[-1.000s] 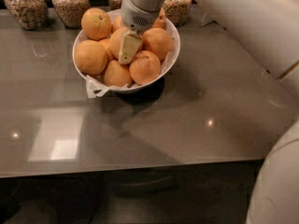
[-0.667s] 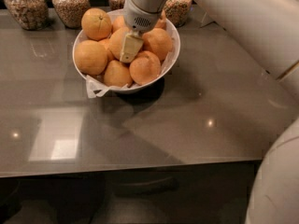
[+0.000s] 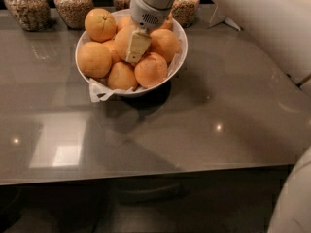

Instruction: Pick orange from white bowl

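Orange (image 3: 121,41) in white bowl (image 3: 178,58) touched by end effector (image 3: 136,50).

no readable text, even on the pincer (image 3: 136,52) over the white bowl (image 3: 178,61).

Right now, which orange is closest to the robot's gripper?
The middle orange in the white bowl: the gripper hangs right over it, while the other oranges sit around.

White smooth arm (image 3: 262,18), grey vented wrist (image 3: 149,13), cream pincer (image 3: 137,45) above white bowl (image 3: 181,52)
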Motion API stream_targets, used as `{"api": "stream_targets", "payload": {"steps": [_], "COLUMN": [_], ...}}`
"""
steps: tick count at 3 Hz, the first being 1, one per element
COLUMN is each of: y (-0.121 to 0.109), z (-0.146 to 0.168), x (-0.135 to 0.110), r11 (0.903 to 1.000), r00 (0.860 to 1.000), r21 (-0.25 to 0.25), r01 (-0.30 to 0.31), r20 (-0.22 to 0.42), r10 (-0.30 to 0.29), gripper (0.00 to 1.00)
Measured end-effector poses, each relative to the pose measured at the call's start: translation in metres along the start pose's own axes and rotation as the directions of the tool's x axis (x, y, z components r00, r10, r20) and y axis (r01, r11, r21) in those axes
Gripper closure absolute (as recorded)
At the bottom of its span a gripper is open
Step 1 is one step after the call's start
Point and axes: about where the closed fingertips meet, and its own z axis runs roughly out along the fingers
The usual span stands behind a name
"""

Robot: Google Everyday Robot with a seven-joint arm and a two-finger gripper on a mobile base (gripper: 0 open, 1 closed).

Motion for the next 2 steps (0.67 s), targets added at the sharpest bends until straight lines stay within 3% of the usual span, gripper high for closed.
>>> {"api": "stream_targets", "payload": {"steps": [2], "y": [-0.002], "z": [-0.047], "x": [-0.009], "r11": [0.9985], "r00": [0.995], "r21": [0.053], "r01": [-0.012], "r20": [0.096], "r10": [0.007], "gripper": [1.00]}}
